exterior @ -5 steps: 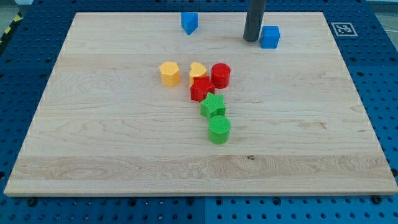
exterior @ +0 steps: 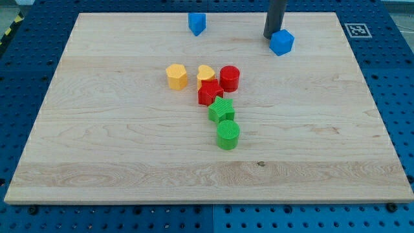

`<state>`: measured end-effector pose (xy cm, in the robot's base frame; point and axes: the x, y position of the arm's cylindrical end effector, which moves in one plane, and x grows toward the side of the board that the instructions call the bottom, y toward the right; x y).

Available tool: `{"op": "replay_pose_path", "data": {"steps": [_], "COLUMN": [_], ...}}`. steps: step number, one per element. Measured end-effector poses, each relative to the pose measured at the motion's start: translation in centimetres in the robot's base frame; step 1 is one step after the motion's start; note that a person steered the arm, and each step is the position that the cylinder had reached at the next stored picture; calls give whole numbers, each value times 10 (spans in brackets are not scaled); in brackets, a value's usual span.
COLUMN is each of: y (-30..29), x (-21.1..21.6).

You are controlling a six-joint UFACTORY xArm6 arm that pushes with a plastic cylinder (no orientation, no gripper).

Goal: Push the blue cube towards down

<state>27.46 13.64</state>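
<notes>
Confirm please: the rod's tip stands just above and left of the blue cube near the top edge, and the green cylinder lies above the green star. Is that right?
Not quite. In the camera view the green cylinder lies below the green star, toward the view's bottom, touching it. The rest holds: my tip stands just above and left of the blue cube, near the board's top edge.

Bright even light, soft shadows, sharp focus
</notes>
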Motion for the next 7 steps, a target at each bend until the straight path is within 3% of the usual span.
{"op": "replay_pose_path", "data": {"steps": [2,7], "y": [38,32], "x": [1,43]}}
